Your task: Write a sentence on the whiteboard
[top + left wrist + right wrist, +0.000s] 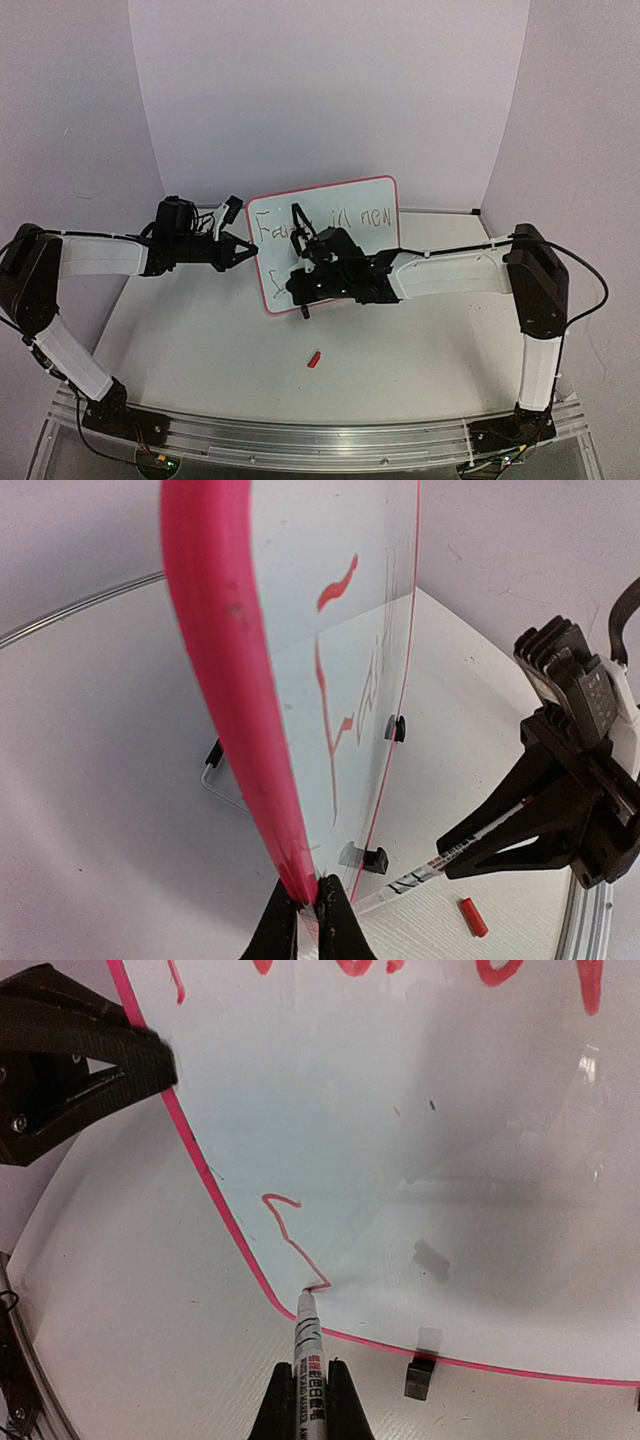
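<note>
Overhead, the whiteboard (330,198) stands propped mid-table (200,340), the first line of the sentence (350,218) written across its top. The left gripper (255,250) pinches its 9 o'clock edge, and a red cap (315,358) lies at its 6 o'clock. From the left wrist, both fingers (272,935) are clamped tight on the board's pink edge. From the right wrist, the right gripper (310,1370) is closed around a marker (307,1325), its tip touching the board's 7 o'clock corner at the end of a red zigzag stroke.

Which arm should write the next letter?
The right one. The right gripper is shut on the marker, tip touching the whiteboard at the unfinished stroke. The left gripper is busy pinching the rim.
</note>
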Robot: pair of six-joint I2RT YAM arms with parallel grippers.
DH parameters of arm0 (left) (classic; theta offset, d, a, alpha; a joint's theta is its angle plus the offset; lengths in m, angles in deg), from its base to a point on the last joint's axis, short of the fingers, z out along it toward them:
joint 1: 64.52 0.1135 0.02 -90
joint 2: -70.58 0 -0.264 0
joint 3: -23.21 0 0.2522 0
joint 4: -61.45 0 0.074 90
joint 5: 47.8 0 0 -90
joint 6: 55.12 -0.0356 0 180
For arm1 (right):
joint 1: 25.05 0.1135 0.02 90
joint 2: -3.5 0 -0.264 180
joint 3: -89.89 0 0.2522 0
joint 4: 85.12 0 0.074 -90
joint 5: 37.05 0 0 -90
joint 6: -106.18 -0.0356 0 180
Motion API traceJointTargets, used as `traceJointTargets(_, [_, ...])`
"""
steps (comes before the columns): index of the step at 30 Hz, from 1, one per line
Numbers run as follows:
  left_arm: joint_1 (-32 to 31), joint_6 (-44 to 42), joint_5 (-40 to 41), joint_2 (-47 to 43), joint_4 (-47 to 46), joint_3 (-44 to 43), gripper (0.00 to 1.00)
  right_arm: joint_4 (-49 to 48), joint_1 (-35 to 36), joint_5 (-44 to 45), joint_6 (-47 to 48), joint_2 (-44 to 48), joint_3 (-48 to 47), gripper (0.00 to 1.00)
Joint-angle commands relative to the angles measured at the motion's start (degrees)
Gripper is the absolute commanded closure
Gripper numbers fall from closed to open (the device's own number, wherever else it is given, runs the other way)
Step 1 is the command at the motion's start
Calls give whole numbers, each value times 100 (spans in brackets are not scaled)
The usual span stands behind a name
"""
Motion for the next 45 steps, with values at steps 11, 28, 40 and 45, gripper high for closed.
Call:
traceJointTargets(11, [8, -384, 372, -44, 186, -10, 100, -98, 8, 160, 129, 868, 144, 100])
traceJointTargets(28, [6, -390, 376, -35, 195, -9, 100, 23, -9, 418, 364, 671, -146, 100])
traceJointTargets(40, [8, -390, 382, -35, 203, -14, 100, 23, -9, 296, 313, 352, -291, 100])
traceJointTargets(45, [8, -390, 388, -29, 201, -22, 100, 23, -10, 262, 297, 254, -350, 100])
